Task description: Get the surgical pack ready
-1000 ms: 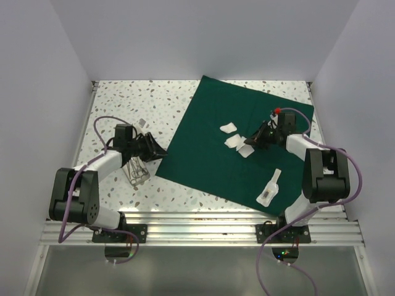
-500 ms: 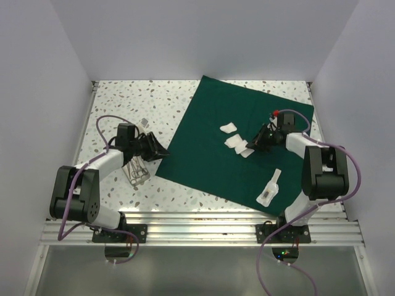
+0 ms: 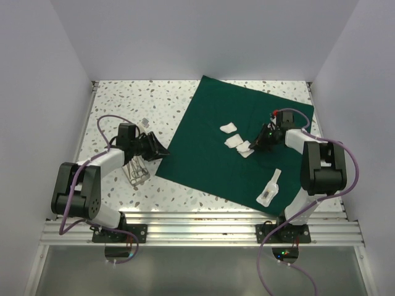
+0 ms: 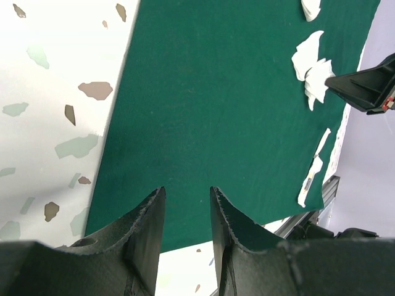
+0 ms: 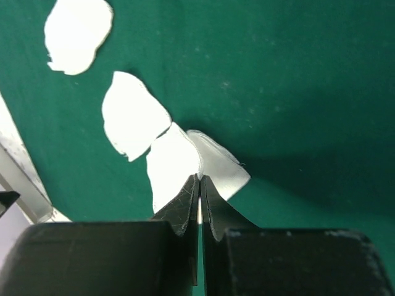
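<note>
The dark green drape [image 3: 203, 117] of the surgical pack lies flat and unfolded on the table. Four white gauze pads rest near its middle. My right gripper [image 3: 252, 147] [image 5: 199, 177] is shut on the nearest gauze pad [image 5: 176, 161], pinching its edge up into a fold. The other gauze pads [image 5: 131, 120] [image 5: 77, 31] lie loose beyond it. My left gripper [image 3: 162, 152] [image 4: 187, 191] hovers at the drape's left corner [image 4: 228, 105], open with nothing between its fingers. A small steel tray [image 3: 137, 171] with instruments sits on the table left of the drape.
A long white sealed packet [image 3: 269, 188] [image 4: 311, 176] lies on the drape's near right corner. A small clear object [image 3: 142, 123] sits on the speckled table [image 3: 123, 98] behind the left arm. White walls close in three sides; an aluminium rail [image 3: 197, 231] runs along the near edge.
The right arm's wrist and elbow have shifted slightly toward the far side with the gauze pad still pinched. The left gripper has barely moved.
</note>
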Controlling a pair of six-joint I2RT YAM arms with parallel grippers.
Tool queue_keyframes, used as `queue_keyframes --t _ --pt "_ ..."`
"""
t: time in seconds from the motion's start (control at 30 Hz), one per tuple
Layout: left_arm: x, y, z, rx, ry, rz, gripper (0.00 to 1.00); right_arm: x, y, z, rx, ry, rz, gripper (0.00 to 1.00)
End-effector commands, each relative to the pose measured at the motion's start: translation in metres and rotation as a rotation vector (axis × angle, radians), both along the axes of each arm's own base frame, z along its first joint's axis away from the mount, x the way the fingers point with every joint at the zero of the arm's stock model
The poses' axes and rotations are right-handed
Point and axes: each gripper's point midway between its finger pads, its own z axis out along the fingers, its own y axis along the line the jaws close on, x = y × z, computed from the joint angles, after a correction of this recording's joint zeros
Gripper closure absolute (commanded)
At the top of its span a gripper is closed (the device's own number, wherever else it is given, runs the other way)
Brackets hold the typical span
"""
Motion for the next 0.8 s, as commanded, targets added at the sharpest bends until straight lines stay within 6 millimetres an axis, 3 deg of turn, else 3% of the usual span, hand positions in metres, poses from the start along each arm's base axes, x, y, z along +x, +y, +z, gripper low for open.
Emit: queue_keyframes --t 0.0,0.6,0.77 --pt "0.0171 -0.0054 0.0169 -0.013 -0.084 -0.016 0.61 0.006 -0.0088 0.0008 -0.051 -0.005 0.005 1.0" --pt "0.0168 -0.0074 0.0096 -0.017 -0.068 -0.029 0.61 -0.0009 -0.0138 -0.0069 -0.083 0.018 0.004 1.0" --pt "0.0165 -0.0073 0.0077 -0.016 -0.064 -0.03 0.61 -0.0016 -0.0167 -0.0037 -0.103 0.015 -0.002 0.93"
